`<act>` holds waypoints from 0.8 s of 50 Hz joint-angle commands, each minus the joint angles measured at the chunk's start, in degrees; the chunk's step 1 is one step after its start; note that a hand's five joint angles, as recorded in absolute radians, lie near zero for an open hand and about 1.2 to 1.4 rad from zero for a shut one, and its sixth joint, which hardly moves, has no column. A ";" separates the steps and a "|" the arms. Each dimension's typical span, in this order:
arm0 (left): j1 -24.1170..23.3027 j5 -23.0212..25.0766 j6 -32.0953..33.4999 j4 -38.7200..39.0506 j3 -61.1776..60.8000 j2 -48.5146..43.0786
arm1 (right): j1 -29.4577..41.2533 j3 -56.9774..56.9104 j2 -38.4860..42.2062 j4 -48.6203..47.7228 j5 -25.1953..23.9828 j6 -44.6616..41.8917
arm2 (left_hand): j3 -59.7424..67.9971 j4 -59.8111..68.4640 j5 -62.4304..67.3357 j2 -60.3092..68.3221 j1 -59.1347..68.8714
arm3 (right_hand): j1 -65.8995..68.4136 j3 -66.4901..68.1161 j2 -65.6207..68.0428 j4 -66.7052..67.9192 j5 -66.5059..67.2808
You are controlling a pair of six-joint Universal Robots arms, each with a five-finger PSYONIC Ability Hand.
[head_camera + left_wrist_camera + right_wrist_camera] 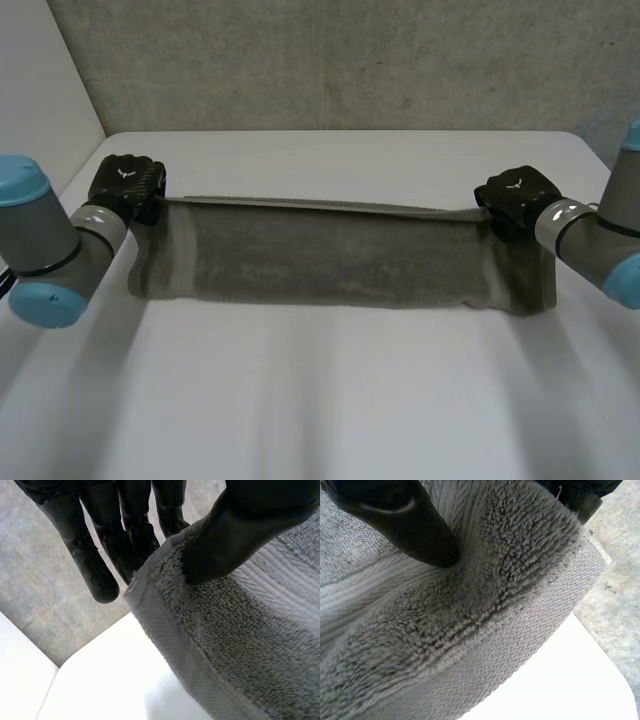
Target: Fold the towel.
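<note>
A grey towel (330, 265) hangs stretched between my two hands above the white table (330, 400), its lower edge resting on the table. My left hand (128, 183) grips the towel's top left corner; in the left wrist view its thumb (240, 535) presses the towel (240, 645) against the fingers (95, 570) behind the corner. My right hand (515, 197) holds the top right corner; in the right wrist view its thumb (405, 525) pins the thick terry cloth (470, 630) against fingers (582, 497) behind the cloth's edge.
A grey concrete wall (330, 60) rises behind the table's far edge. The table's rounded far corners lie just beyond each hand. Bare white tabletop spreads in front of the towel.
</note>
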 commanded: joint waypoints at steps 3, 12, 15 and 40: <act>-1.58 -1.21 0.34 -1.70 9.35 -7.20 | 1.82 -7.42 7.14 -3.34 2.86 0.19 | 2.90 2.19 2.95 2.67 4.54 | 3.27 4.01 3.21 3.56 2.71; -2.63 -1.57 0.08 -1.62 13.05 -10.02 | 2.70 -13.05 11.45 -3.51 4.53 0.19 | 2.90 2.19 2.95 2.67 4.54 | 3.27 4.01 3.21 3.56 2.71; -2.63 -1.92 0.08 -1.62 13.32 -10.11 | 2.96 -13.23 11.63 -4.04 5.32 0.36 | -6.16 -6.87 -6.11 -6.39 -4.52 | -45.12 -44.38 -45.18 -44.83 -45.68; -2.72 -12.90 -5.28 -6.63 0.57 5.36 | 3.58 8.47 -10.16 -13.71 9.72 11.79 | -64.02 -64.74 -63.97 -64.26 -62.38 | -66.73 -65.99 -66.79 -66.44 -67.29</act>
